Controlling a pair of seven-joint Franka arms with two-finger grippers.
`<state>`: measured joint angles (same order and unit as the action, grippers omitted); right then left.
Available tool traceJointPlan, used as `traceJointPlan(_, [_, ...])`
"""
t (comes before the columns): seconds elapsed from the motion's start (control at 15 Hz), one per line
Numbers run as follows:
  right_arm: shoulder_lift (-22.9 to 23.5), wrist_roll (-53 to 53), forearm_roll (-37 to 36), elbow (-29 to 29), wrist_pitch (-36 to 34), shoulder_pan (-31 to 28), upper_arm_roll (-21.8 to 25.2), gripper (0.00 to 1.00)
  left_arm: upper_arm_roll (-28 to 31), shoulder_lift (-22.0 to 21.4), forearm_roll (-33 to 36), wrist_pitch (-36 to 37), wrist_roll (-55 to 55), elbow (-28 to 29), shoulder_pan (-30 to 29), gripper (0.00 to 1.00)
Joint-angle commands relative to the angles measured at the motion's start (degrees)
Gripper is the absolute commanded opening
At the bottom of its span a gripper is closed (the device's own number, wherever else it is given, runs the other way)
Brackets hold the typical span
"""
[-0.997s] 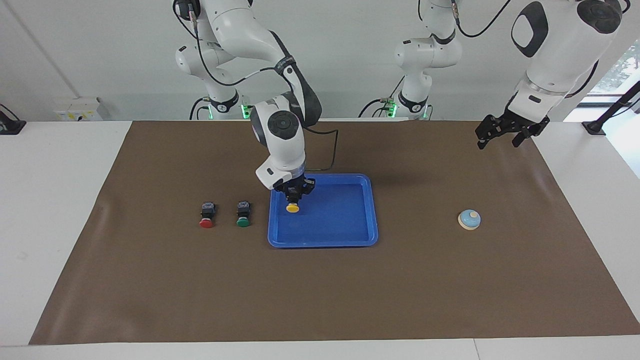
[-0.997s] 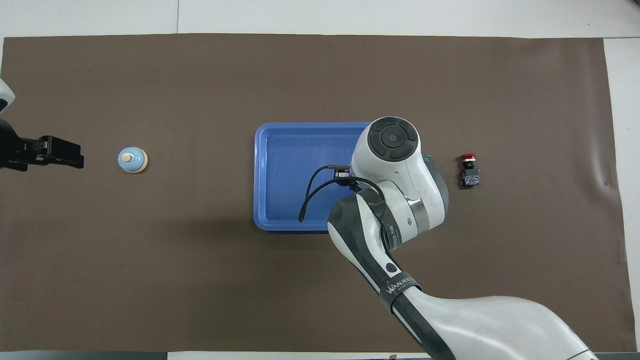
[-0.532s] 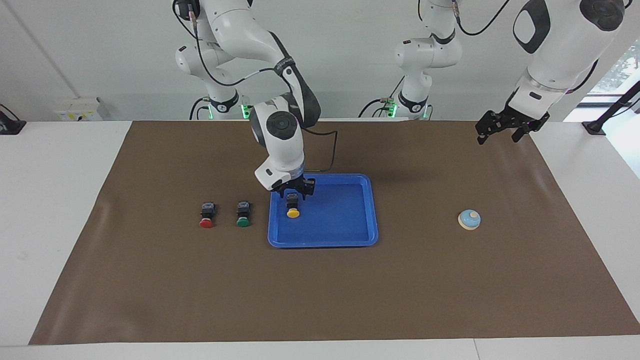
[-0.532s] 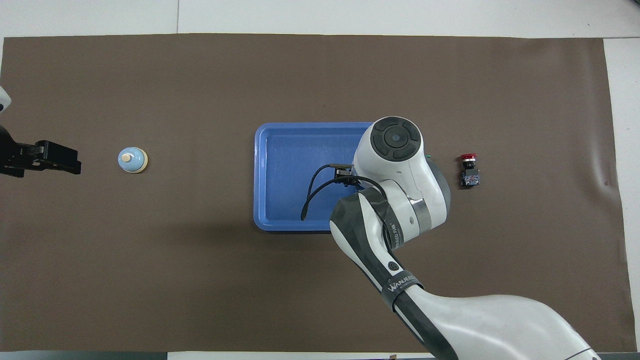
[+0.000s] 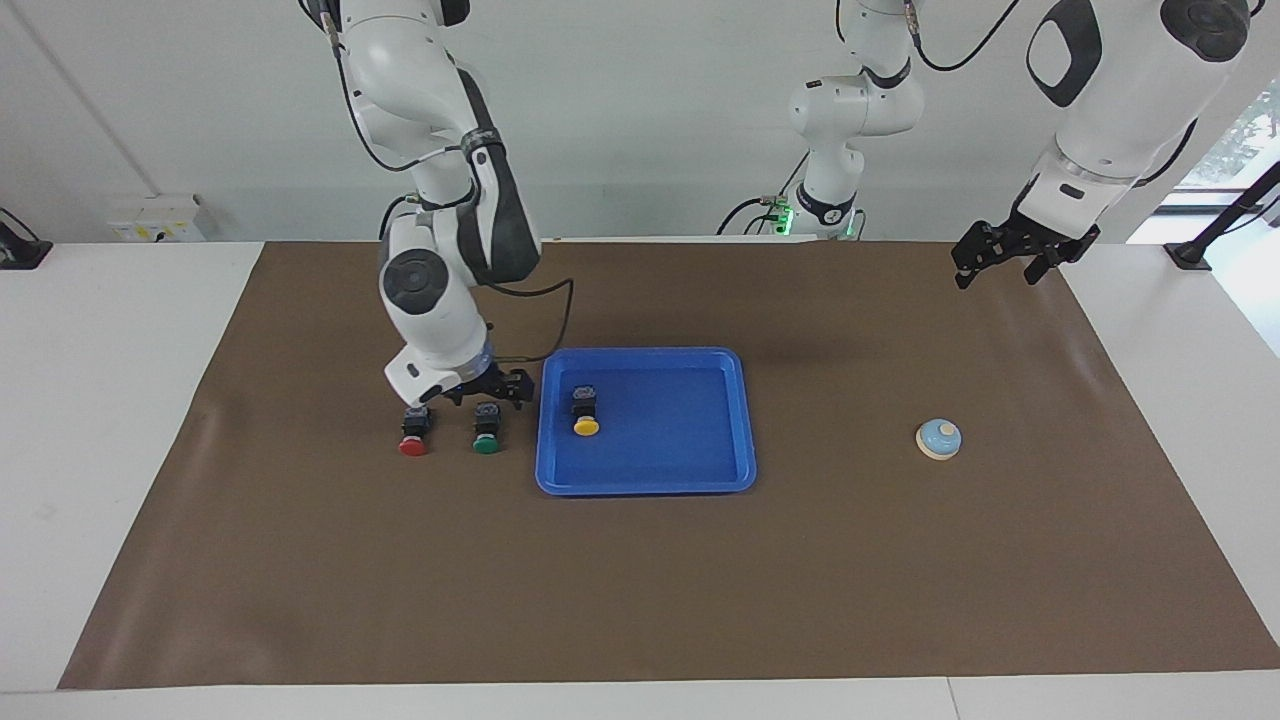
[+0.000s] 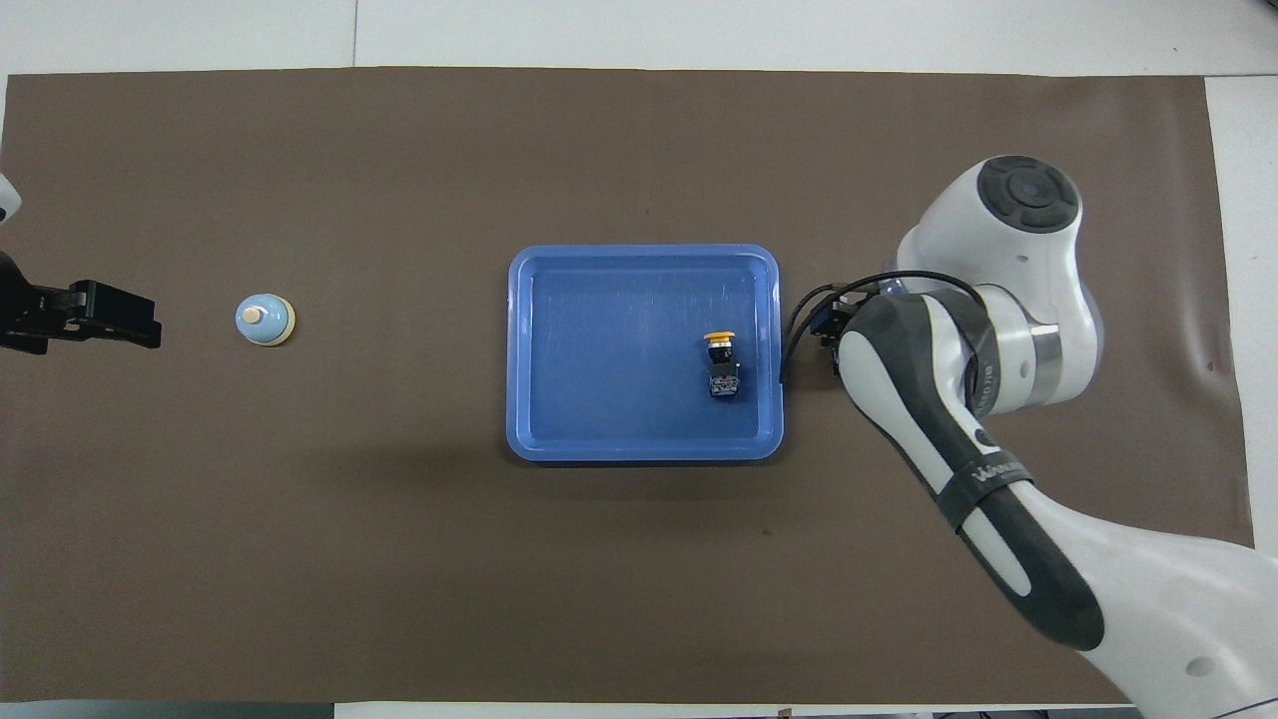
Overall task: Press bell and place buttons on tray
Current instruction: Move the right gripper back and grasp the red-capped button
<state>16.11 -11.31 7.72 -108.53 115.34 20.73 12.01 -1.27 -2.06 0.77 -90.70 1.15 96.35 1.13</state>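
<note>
The yellow button [image 5: 585,413] [image 6: 721,365] lies on its side in the blue tray [image 5: 690,482] [image 6: 639,255], at the right arm's end of it. The green button [image 5: 486,429] and the red button [image 5: 413,431] lie on the mat beside the tray, toward the right arm's end of the table. My right gripper [image 5: 487,389] hangs open just over the green button, holding nothing. In the overhead view the right arm hides both of these buttons. The bell [image 5: 939,439] [image 6: 266,320] sits toward the left arm's end. My left gripper [image 5: 1000,266] [image 6: 100,314] waits open in the air past the bell.
A brown mat [image 5: 640,590] covers most of the table. White table [image 5: 110,400] shows around the mat.
The right gripper opened, left the yellow button in the tray, and swung away from the tray to over the green button. The left arm drew back slightly.
</note>
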Motion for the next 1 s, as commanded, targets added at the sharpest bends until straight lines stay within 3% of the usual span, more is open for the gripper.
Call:
traceJointPlan(0.0, [-2.75,5.32,-0.33,-2.39,0.23,-3.75,-0.41,1.00,0.21,-0.14,-0.25,0.97,-0.45,-0.46,-0.07,1.00])
traceJointPlan(0.33, [-3.55,13.85,-0.68,-8.18,7.95,-8.60,-0.49,1.00,0.21,-0.14,-0.25,0.97,-0.54,-0.46,-0.07,1.00])
traceJointPlan(0.93, [-2.76,15.97,-0.68,-11.35,13.06,-7.90,-0.58,0.98,0.21,-0.14,-0.25,0.97,-0.54,-0.46,-0.07,1.00])
